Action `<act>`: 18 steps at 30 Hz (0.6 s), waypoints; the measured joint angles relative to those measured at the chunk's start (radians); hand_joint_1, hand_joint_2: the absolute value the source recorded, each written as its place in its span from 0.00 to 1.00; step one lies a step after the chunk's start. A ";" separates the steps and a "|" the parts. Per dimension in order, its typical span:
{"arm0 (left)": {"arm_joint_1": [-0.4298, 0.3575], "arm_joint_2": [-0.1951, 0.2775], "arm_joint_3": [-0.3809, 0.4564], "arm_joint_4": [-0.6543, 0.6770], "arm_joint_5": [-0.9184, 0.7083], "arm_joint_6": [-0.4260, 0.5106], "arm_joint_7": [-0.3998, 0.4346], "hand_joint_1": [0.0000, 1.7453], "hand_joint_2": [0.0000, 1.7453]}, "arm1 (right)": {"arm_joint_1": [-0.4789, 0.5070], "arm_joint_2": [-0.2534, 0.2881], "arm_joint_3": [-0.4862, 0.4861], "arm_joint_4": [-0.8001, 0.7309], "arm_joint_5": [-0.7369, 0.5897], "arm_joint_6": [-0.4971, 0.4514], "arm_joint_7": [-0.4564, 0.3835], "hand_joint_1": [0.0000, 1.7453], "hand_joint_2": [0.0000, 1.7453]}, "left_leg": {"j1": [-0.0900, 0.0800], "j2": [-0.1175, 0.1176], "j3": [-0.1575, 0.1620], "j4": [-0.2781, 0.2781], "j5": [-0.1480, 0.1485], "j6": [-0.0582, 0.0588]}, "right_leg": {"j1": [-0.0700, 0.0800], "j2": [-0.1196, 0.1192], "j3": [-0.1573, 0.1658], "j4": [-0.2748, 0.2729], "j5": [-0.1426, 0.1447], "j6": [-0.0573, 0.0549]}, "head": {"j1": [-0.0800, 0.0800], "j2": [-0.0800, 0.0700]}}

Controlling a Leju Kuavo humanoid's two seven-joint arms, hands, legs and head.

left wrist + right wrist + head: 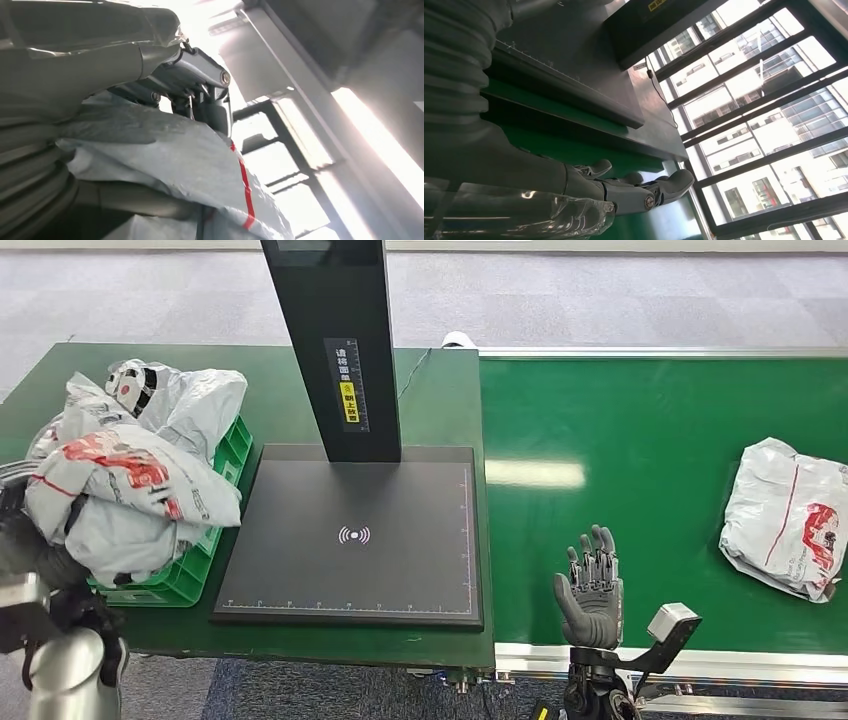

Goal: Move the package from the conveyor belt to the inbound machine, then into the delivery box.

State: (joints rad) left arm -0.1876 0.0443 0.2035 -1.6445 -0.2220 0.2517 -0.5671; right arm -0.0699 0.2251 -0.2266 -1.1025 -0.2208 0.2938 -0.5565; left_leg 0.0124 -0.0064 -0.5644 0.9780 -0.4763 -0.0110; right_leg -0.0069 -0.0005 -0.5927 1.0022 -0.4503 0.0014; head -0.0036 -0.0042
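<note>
Your right hand (592, 585) stands upright over the conveyor belt (640, 440), fingers spread, holding nothing. Your left hand (200, 90) grips a grey package (130, 490) above the green delivery box (215, 495), left of the inbound machine (360, 540). 1 more package (790, 515) lies on the belt, right of the machine. Yellow label (349, 400) on the machine's post: unreadable.

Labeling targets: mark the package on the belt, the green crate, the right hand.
package on the belt (785, 515), head view, middle of the white bag
green crate (186, 575), head view, its front wall
right hand (592, 585), head view, the palm
</note>
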 joint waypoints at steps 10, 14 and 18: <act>-0.303 0.126 0.199 0.603 -0.079 0.014 0.052 1.00 1.00 | 0.000 0.004 -0.010 0.000 0.009 0.010 0.004 0.00 1.00 | 0.000 0.001 -0.001 0.000 0.000 0.000 | 0.000 0.001 -0.002 0.001 0.000 0.000 | 0.000 0.000; -0.364 0.161 0.236 0.752 -0.099 0.018 0.057 0.99 1.00 | 0.000 0.004 -0.011 0.001 0.009 0.017 0.004 0.00 1.00 | 0.000 0.001 -0.002 0.000 0.000 0.000 | 0.000 0.001 -0.002 0.001 0.000 0.000 | 0.000 0.000; -0.388 0.179 0.256 0.838 -0.119 0.013 0.056 0.07 1.00 | 0.001 0.005 -0.013 0.001 0.009 0.017 0.003 0.00 1.00 | 0.000 0.001 -0.002 0.000 0.000 0.000 | 0.000 0.001 -0.003 0.001 0.000 0.000 | 0.000 0.000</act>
State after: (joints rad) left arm -0.5753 0.2236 0.4591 -0.8061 -0.3408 0.2643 -0.5109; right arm -0.0689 0.2296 -0.2399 -1.1013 -0.2113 0.3112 -0.5534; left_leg 0.0124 -0.0050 -0.5662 0.9782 -0.4762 -0.0114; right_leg -0.0069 0.0008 -0.5955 1.0027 -0.4499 0.0010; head -0.0038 -0.0042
